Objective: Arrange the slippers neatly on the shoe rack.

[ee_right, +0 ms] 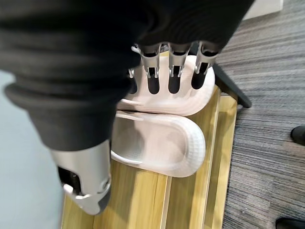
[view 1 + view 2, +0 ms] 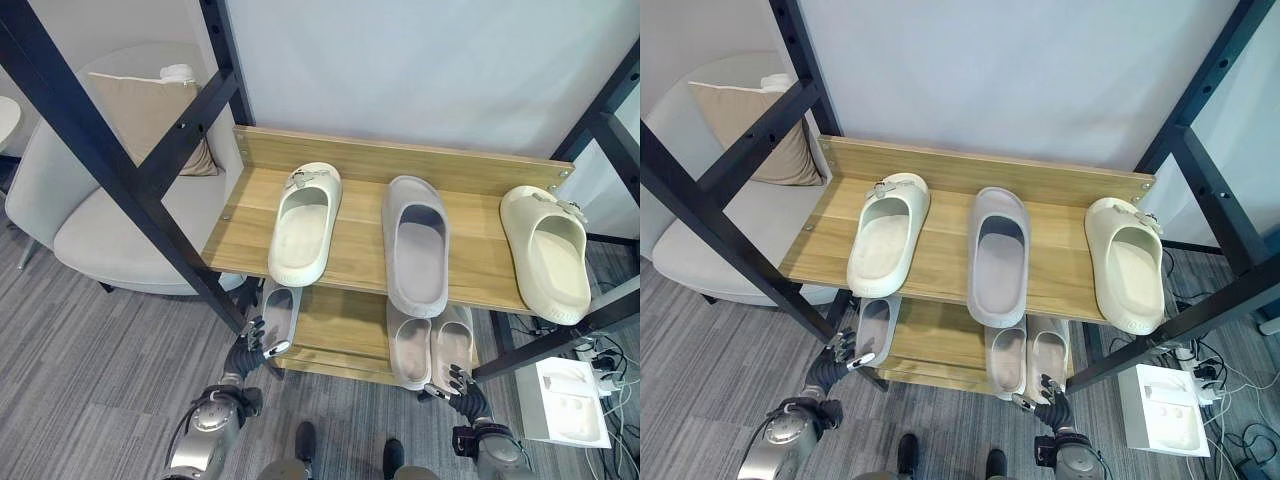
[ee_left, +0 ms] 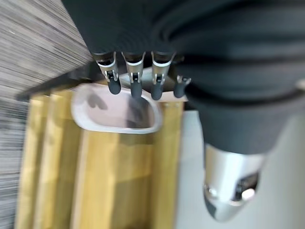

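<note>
The wooden shoe rack's top shelf (image 2: 355, 255) carries a cream slipper (image 2: 305, 222) at left, a grey slipper (image 2: 416, 245) in the middle and a second cream slipper (image 2: 546, 252) at right. On the lower shelf (image 2: 335, 335) lies a single grey slipper (image 2: 280, 315) at left and a pale pair (image 2: 410, 345) (image 2: 452, 342) at right. My left hand (image 2: 250, 348) is open, its straight fingers (image 3: 136, 78) at the heel of the single grey slipper (image 3: 116, 112). My right hand (image 2: 462, 388) is open too, its fingers (image 1: 174, 71) over the heel of the pair's outer slipper (image 1: 167, 98).
Black frame beams (image 2: 120, 170) slant across the rack's left side, and another (image 2: 545, 345) crosses its right front. A pale armchair (image 2: 110, 235) with a cushion stands to the left. A white box (image 2: 575, 400) and cables lie on the floor at right.
</note>
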Available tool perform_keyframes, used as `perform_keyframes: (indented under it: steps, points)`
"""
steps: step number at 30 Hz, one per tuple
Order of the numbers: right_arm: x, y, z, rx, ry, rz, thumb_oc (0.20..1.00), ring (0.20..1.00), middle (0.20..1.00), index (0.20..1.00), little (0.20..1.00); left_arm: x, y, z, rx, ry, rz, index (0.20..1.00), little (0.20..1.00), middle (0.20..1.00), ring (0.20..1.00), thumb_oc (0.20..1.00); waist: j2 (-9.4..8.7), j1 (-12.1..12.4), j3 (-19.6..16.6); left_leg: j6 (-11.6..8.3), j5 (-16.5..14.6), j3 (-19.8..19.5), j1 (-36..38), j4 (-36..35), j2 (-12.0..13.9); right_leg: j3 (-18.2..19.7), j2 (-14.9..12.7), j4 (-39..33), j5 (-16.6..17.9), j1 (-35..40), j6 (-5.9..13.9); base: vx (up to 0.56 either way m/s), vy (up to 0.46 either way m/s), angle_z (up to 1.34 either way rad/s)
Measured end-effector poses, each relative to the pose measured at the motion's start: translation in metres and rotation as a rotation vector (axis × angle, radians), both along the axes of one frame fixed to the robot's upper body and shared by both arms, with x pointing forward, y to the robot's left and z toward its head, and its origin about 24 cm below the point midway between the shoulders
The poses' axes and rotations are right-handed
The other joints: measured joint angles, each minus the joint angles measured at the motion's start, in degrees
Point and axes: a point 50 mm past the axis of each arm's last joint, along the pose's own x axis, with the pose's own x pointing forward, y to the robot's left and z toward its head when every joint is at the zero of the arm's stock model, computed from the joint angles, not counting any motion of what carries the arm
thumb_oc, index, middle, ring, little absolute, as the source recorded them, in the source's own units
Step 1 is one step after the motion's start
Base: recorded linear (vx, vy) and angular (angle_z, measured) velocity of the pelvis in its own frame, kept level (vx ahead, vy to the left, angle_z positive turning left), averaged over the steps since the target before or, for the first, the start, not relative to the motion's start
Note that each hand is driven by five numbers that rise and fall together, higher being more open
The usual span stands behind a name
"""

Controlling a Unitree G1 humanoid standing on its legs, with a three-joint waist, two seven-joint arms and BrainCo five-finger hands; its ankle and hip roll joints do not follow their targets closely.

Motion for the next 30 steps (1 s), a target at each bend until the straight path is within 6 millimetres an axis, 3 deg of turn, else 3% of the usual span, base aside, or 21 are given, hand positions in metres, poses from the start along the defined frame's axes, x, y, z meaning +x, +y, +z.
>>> perform_keyframes:
  steps: [3, 5, 11, 14, 19, 23, 26, 30]
  points:
    - [0.008, 0.000, 0.004, -0.029, -0.016, 0.028, 1.000, 1.000, 1.000, 1.000, 1.000, 0.000, -0.002, 0.000, -0.003, 0.000, -0.012, 1.000, 1.000, 1.000, 1.000, 1.000, 0.16, 0.13, -0.12, -0.66, 0.43, 1.02, -1.19, 0.02, 0.84, 0.21, 0.57, 0.08, 1.13, -1.49, 0.30, -0.08, -0.050, -0.19]
    - [0.014, 0.000, 0.010, -0.068, -0.041, 0.066, 1.000, 1.000, 1.000, 1.000, 1.000, 0.004, -0.003, 0.002, 0.003, -0.010, -0.021, 1.000, 1.000, 1.000, 1.000, 1.000, 0.22, -0.15, 0.01, -0.38, 1.02, 1.21, -1.85, 0.05, 1.26, 0.53, 1.07, 0.03, 2.04, -2.19, -0.80, 0.02, -0.052, -0.11]
    - [0.020, 0.004, 0.078, -0.351, -0.324, 0.378, 1.000, 1.000, 1.000, 1.000, 1.000, 0.002, -0.005, 0.006, -0.012, -0.035, -0.017, 1.000, 1.000, 1.000, 1.000, 1.000, 0.30, -0.71, -0.16, -0.67, 0.95, 1.43, -0.03, 0.38, 2.30, 0.46, 2.01, 0.00, 1.74, -0.48, -0.90, 0.01, -0.017, -0.01]
    - [-0.006, 0.008, 0.115, -0.449, -0.449, 0.436, 1.000, 1.000, 1.000, 1.000, 1.000, -0.008, -0.011, 0.003, 0.004, -0.017, -0.045, 1.000, 1.000, 1.000, 1.000, 1.000, 0.44, -1.89, -0.23, -0.99, 0.72, 1.58, 0.46, 0.02, 2.51, 0.27, 2.28, 0.00, 1.29, -0.29, -1.40, 0.00, 0.000, 0.00]
    - [-0.044, 0.001, 0.094, -0.502, -0.289, 0.521, 1.000, 1.000, 1.000, 1.000, 1.000, -0.014, -0.018, -0.001, 0.035, -0.003, -0.093, 1.000, 1.000, 1.000, 1.000, 1.000, 0.34, -4.29, -0.35, -1.37, 0.31, 2.70, 0.51, 0.00, 2.60, 1.38, 2.26, 0.00, 1.10, -0.44, -1.12, -0.01, 0.029, -0.11]
    - [-0.049, -0.010, 0.097, -0.584, -0.256, 0.590, 1.000, 1.000, 1.000, 1.000, 1.000, -0.014, -0.019, -0.001, 0.039, -0.007, -0.098, 1.000, 1.000, 1.000, 1.000, 1.000, 0.59, -5.35, -0.50, -1.50, 0.12, 2.97, 0.88, -0.01, 2.64, 1.80, 2.23, 0.00, 1.16, -0.43, -0.93, 0.01, 0.025, -0.09]
    - [-0.042, -0.014, 0.123, -0.671, -0.347, 0.636, 1.000, 1.000, 1.000, 1.000, 1.000, -0.015, -0.018, -0.001, 0.048, -0.008, -0.103, 1.000, 1.000, 1.000, 1.000, 1.000, 1.06, -6.01, -1.11, -1.21, -0.48, 3.11, 1.32, -0.01, 2.70, 2.07, 2.25, 0.00, 1.05, -0.45, -1.09, 0.02, 0.025, -0.04]
    - [-0.030, -0.008, 0.184, -0.818, -0.609, 0.694, 1.000, 1.000, 1.000, 1.000, 1.000, -0.016, -0.021, -0.001, 0.079, -0.015, -0.146, 1.000, 1.000, 1.000, 1.000, 1.000, 1.99, -6.03, -2.30, -1.28, -0.45, 3.63, 1.42, -0.01, 2.75, 2.63, 2.30, 0.00, 1.20, -0.56, -0.86, 0.00, 0.029, -0.05]
